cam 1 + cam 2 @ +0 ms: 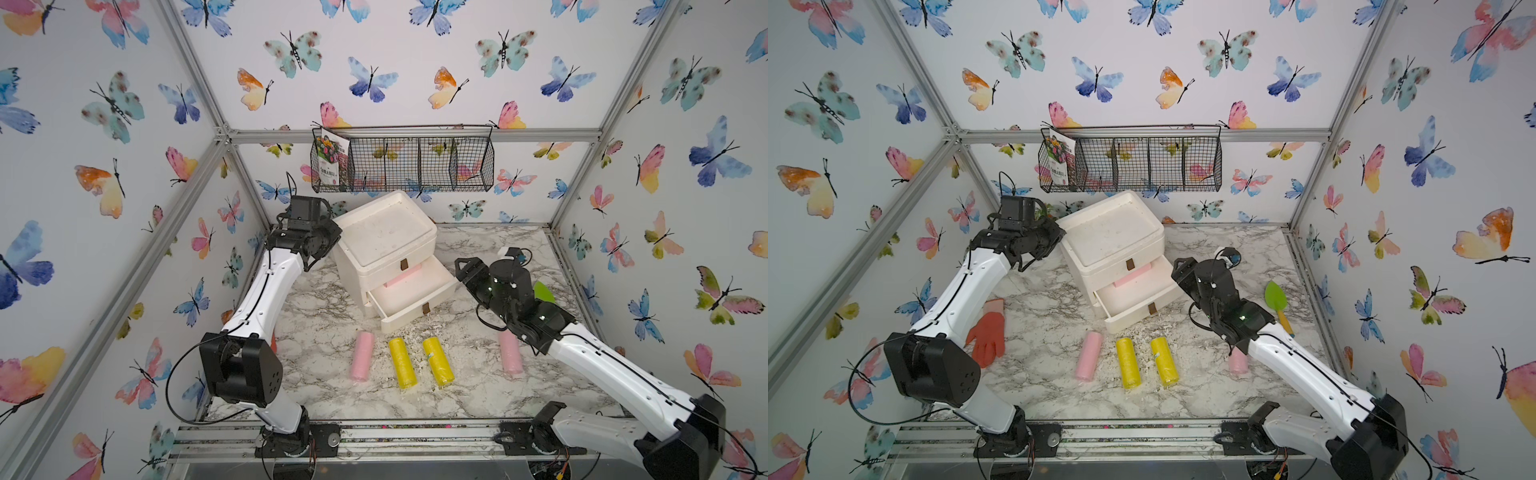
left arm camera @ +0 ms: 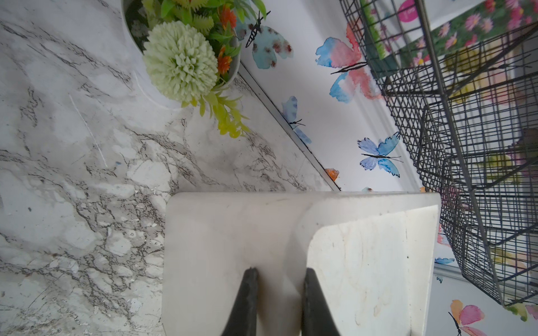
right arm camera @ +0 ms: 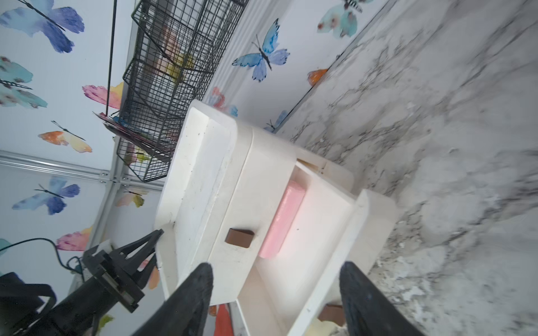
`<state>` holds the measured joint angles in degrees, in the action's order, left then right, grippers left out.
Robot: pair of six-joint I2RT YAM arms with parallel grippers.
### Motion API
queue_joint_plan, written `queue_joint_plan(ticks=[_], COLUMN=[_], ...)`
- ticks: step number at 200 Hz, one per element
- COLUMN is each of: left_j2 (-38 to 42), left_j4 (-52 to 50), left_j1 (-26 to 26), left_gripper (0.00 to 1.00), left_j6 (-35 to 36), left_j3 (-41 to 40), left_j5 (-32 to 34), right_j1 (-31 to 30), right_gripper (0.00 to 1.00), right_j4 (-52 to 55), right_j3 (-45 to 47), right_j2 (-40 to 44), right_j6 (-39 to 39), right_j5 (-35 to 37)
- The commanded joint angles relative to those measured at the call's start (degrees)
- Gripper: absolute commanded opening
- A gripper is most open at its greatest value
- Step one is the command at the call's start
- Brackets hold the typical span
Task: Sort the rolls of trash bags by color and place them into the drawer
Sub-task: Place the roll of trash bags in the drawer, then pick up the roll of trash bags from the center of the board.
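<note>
A white drawer cabinet (image 1: pixel 386 237) stands at the back middle, its lower drawer (image 1: pixel 415 318) pulled out. One pale pink roll (image 3: pixel 283 218) lies at the back of that drawer. On the table in front lie a pink roll (image 1: pixel 362 357), two yellow rolls (image 1: pixel 402 362) (image 1: pixel 438 360), and another pink roll (image 1: pixel 510 353) partly under my right arm. My left gripper (image 2: pixel 281 270) is shut on the cabinet's top rim at its left rear corner. My right gripper (image 3: pixel 276 266) hangs open and empty just right of the open drawer.
A green trowel (image 1: pixel 1277 299) lies at the right behind my right arm. An orange glove (image 1: pixel 988 332) lies at the left. A wire basket (image 1: pixel 403 164) hangs on the back wall above the cabinet. A potted plant (image 2: pixel 180 52) stands behind the cabinet. White crumbs litter the marble table (image 1: pixel 316 291).
</note>
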<state>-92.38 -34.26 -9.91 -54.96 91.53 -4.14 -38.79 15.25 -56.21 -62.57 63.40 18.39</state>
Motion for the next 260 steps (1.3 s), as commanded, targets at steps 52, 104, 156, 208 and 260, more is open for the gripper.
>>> queue_joint_plan(ticks=[52, 104, 156, 208, 260], left_j2=[-1.8, -1.0, -1.7, -1.9, -2.2], left_j4=[-0.9, -1.2, -0.9, -0.9, -0.2], left_j1=[0.2, 0.9, 1.1, 1.1, 1.1], left_gripper=[0.00, 0.00, 0.00, 0.00, 0.00], left_j6=[-3.9, -3.6, -3.8, -3.4, -3.6], left_j3=[-2.7, -3.4, -3.6, -3.7, -4.8], left_j5=[-5.6, -5.4, -5.9, -5.4, -5.9], right_j1=[8.7, 19.6, 24.2, 24.8, 25.3], right_gripper=[0.93, 0.94, 0.94, 0.92, 0.90], right_j4=[26.9, 27.1, 24.7, 21.9, 19.9], right_j3=[5.1, 9.0, 14.2, 17.5, 18.3], right_j2=[-2.9, -4.0, -6.6, -9.2, -12.4], right_j6=[-22.9, -32.5, -36.5, -36.8, -37.0], right_j5=[-2.1, -10.5, -16.9, -19.4, -21.5])
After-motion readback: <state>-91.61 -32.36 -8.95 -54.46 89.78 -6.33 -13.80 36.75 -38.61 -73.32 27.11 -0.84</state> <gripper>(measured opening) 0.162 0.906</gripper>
